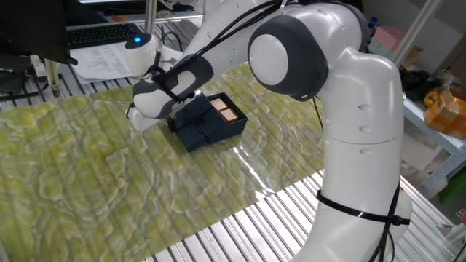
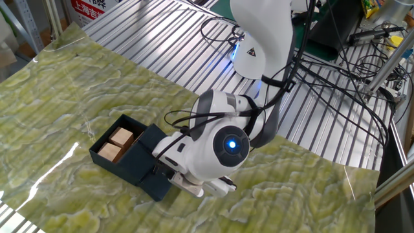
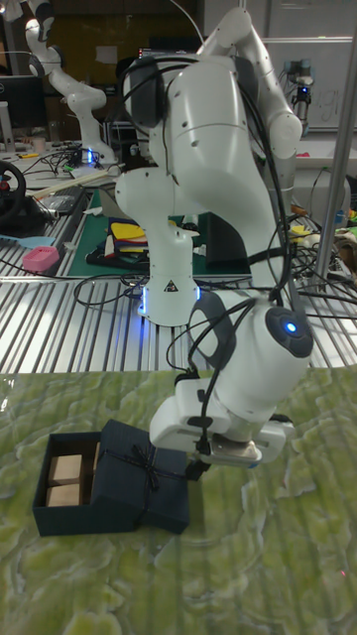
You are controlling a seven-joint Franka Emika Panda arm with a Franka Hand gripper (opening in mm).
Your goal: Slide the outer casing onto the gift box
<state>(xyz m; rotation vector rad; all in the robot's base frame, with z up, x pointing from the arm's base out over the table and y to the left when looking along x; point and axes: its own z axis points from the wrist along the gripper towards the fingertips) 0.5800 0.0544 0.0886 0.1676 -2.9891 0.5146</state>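
The gift box (image 3: 61,478) lies on the mat with its tan inserts (image 2: 115,144) showing at the uncovered end. The navy outer casing (image 3: 147,486), with a thin bow across its top, covers the box's other end; it also shows as the outer casing (image 1: 191,127) and the outer casing (image 2: 150,163). My gripper (image 3: 198,463) is low at the casing's outer end, tilted, and one dark finger touches that end. The white hand (image 1: 156,98) hides the fingers in one fixed view. The rounded wrist (image 2: 217,152) covers most of them in the other fixed view.
A green-yellow patterned mat (image 1: 87,175) covers the slatted metal table (image 2: 162,45). Cables (image 2: 323,71) trail around the robot base (image 2: 255,39). A keyboard and papers (image 1: 102,44) lie beyond the mat's far edge. The mat's front edge (image 1: 218,218) is close by.
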